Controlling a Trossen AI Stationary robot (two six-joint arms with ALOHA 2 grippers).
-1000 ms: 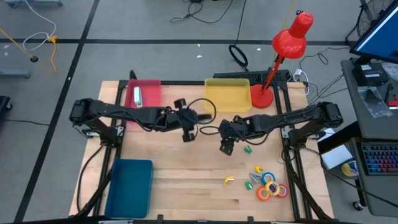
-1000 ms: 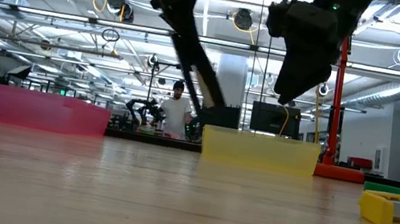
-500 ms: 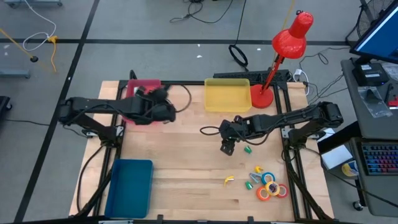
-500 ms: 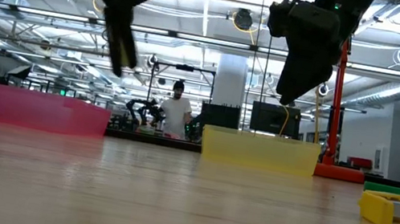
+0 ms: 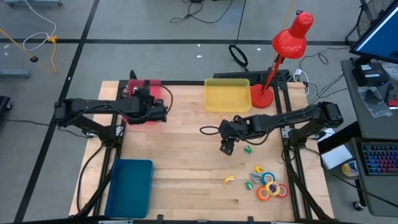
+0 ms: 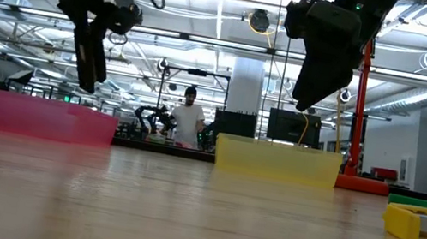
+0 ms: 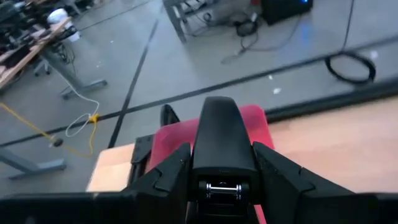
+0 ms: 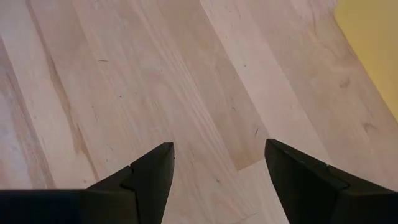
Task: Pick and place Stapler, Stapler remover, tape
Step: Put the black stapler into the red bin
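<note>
A black stapler (image 7: pixel 217 134) sits in my shut left gripper (image 7: pixel 221 158), up above the pink tray (image 5: pixel 155 87) at the table's far left. In the low view the gripper and stapler (image 6: pixel 89 55) hang slanting down, well above the tray's wall (image 6: pixel 40 118). My right gripper (image 5: pixel 227 148) hovers open over bare wood at mid-table (image 8: pixel 214 165). The tape rolls (image 5: pixel 270 186), in blue, orange, red and yellow, lie flat in a cluster at the near right. A small yellow stapler remover (image 5: pixel 229 180) lies left of them on the table. My left gripper pinches the black stapler by its two long sides (image 7: pixel 198 155) between the two fingers (image 7: pixel 171 171). The fingers run along the stapler, whose rounded end sticks out past the fingertips. It is lifted clear, above the pink tray.
A yellow tray (image 5: pixel 227 94) stands at the far middle and a blue tray (image 5: pixel 130 186) at the near left. A red desk lamp (image 5: pixel 283 56) stands at the far right. Small green bits (image 5: pixel 247 149) lie by my right gripper. A person (image 6: pixel 187 119) stands far behind the table.
My left gripper has carried the stapler from mid-table toward the left and far edges, ending over the pink tray, and has rolled and tipped on the way. It has stayed shut on the stapler.
</note>
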